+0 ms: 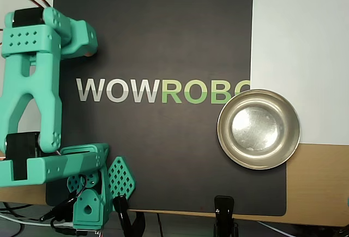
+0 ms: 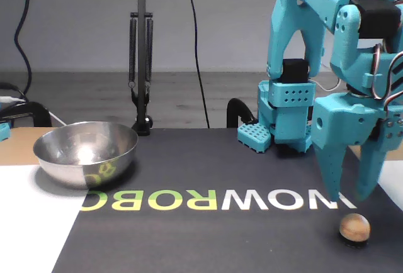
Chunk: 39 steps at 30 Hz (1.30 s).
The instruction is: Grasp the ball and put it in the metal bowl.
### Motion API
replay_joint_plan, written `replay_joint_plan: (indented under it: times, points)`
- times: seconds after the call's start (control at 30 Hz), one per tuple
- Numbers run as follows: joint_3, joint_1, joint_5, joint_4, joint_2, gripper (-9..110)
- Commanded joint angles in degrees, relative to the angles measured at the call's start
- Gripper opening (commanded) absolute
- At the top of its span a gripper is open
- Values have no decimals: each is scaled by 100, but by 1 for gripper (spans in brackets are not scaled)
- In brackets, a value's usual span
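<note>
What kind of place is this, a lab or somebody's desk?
Most likely a hobby or demo desk for a small robot. A teal plastic arm with a claw stands on a dark mat printed with a brand name, loose cables hang behind, and a ball and bowl sit ready for practice.

A plain grey wall (image 2: 75, 21) fills the top of the fixed view, with black cables (image 2: 192, 40) hanging down it. Below — a wooden table (image 1: 319, 185) holding a dark mat (image 1: 163, 35) with big letters (image 1: 158, 90), and a white sheet (image 1: 300, 40) at upper right overhead.
</note>
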Motion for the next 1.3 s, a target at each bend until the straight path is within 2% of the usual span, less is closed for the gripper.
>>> replay_joint_plan:
  times: [0.0,0.6,1.27]
  points:
    - [-141,62,-211,-44,35,64]
    - [-149,229,-431,-44,-44,63]
    - [-237,229,-387,-580,-615,63]
